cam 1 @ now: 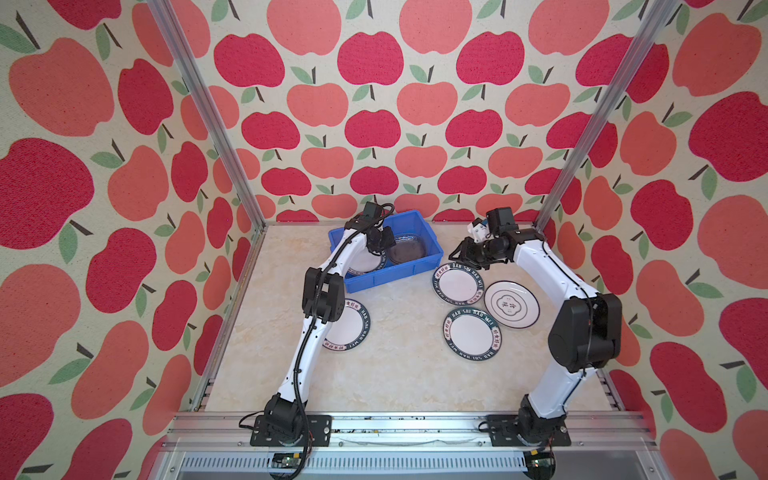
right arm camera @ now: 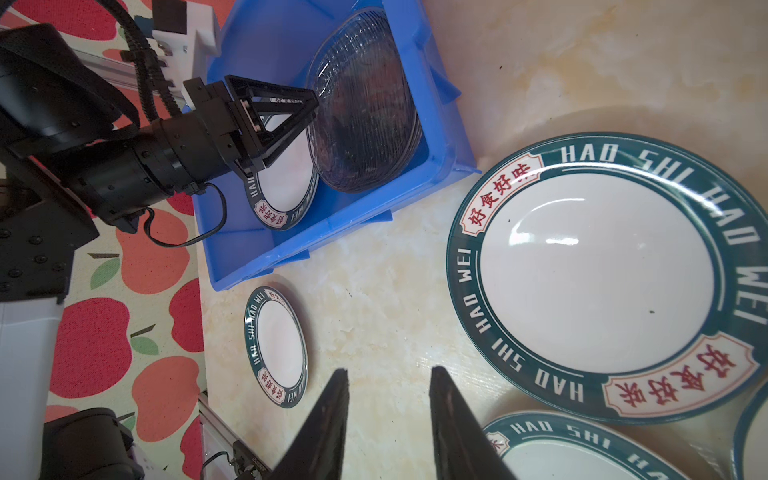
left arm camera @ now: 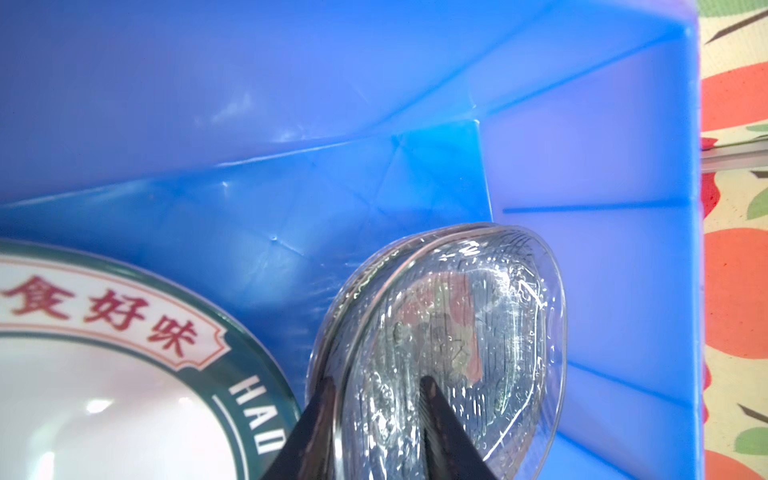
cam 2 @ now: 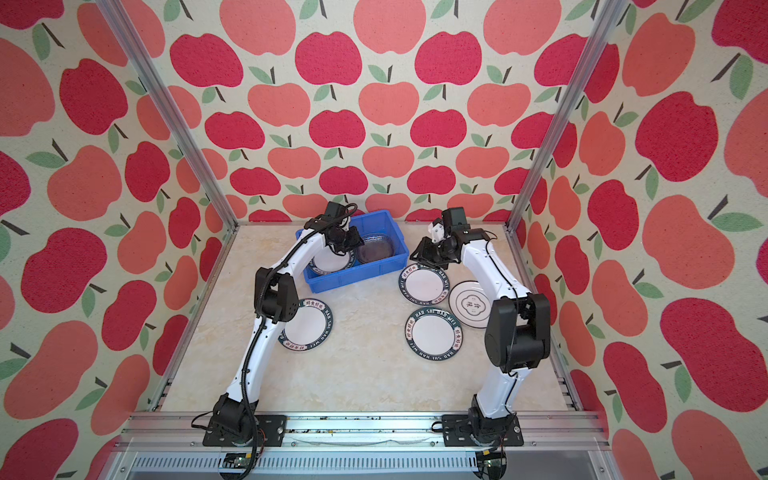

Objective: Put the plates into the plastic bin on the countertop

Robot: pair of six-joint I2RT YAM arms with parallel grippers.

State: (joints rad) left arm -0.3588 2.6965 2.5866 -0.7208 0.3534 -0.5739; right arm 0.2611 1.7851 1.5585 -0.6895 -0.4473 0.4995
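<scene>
Left wrist view puts the main risk in front of us: the left gripper (left arm camera: 377, 380) stands with its jaws apart astride the rim of the clear textured rounded-square glass plates (left arm camera: 457, 324), one finger either side of the edge, pinching nothing, we judge. If it pulls away at a slant, a finger could hook that rim and drag or tip the top plate — glass slides easily on glass — into the round white plate with the dark green lettered rim (left arm camera: 83, 395) just beside it. The bright blue rectangular plastic bin (cam 1: 390, 279) holds both, side by side; we cannot count the glass stack. Four more lie out on the beige marble-patterned countertop (cam 1: 395, 374): a lone lettered plate (cam 1: 353, 328) by the left arm, a pair of lettered plates (cam 1: 458, 284) and a white emblem plate (cam 1: 512, 304) on the right. The right gripper (right arm camera: 388, 372) hovers open-jawed and empty over bare countertop near these; flat and close together, one could be shoved into its neighbour by a low approach
</scene>
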